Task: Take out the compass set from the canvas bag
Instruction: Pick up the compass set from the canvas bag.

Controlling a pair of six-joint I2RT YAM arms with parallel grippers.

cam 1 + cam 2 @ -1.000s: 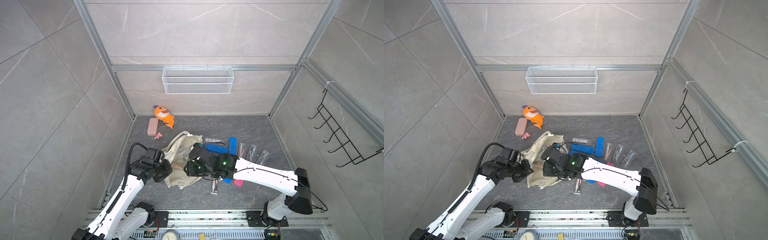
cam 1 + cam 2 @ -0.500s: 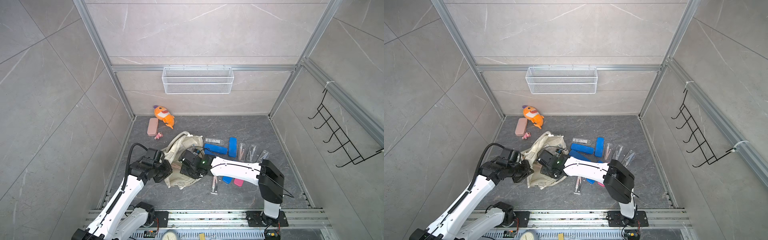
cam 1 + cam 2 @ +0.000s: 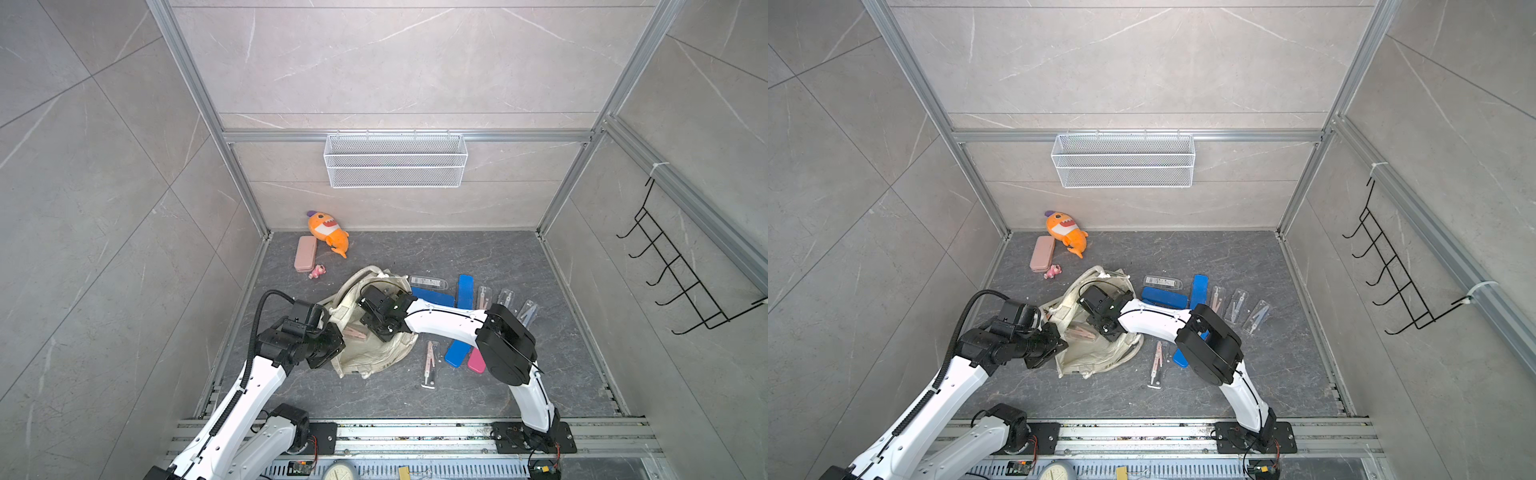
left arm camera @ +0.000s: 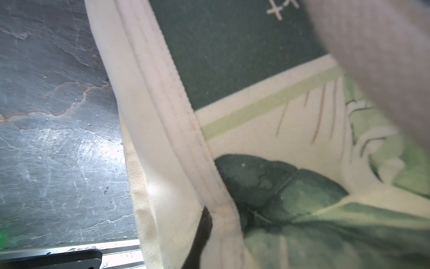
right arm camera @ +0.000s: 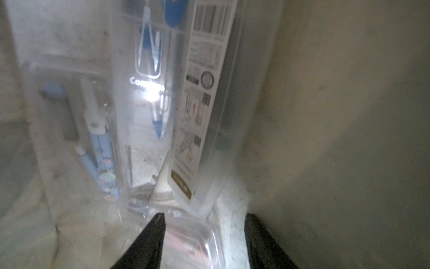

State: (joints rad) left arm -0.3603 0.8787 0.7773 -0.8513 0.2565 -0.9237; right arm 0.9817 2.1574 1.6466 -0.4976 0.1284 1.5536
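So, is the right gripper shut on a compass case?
No, in the right wrist view the right gripper has its jaws apart, a clear case showing between them.

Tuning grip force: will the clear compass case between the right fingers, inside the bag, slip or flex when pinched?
Probably stiff but slippery: the clear case looks like glossy hard plastic with glare. Likely light, holding only a slim pink compass. The canvas bag is limp cloth, so it may drag on the case as the right fingers lift.

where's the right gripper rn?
In both top views the right gripper is inside the open cream canvas bag, left of the floor's middle, fingers apart beside a clear-cased pink compass set.
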